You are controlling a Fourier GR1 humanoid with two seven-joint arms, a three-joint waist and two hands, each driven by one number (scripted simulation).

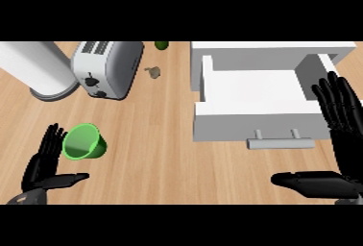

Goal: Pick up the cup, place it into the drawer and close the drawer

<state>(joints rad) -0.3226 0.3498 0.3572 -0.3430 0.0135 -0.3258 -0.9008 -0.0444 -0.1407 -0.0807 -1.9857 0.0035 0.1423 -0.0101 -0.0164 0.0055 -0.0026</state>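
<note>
Your small green plastic cup point(84, 142) lies tipped on the wooden tabletop point(163, 144), mouth facing up toward you, just beside your left hand point(44, 166), whose fingers are straight and hold nothing. Your right hand point(339, 144) is likewise released, near the open white drawer point(255, 93). The cup looks light, stiff and prone to roll; pinch its rim wall.

A green cup point(84, 142) lies tilted on the wooden counter at the left, its open mouth facing up and toward the viewer. Well apart to the right, a white drawer point(255, 98) stands pulled open, its grey handle point(281, 142) at the front.
</note>
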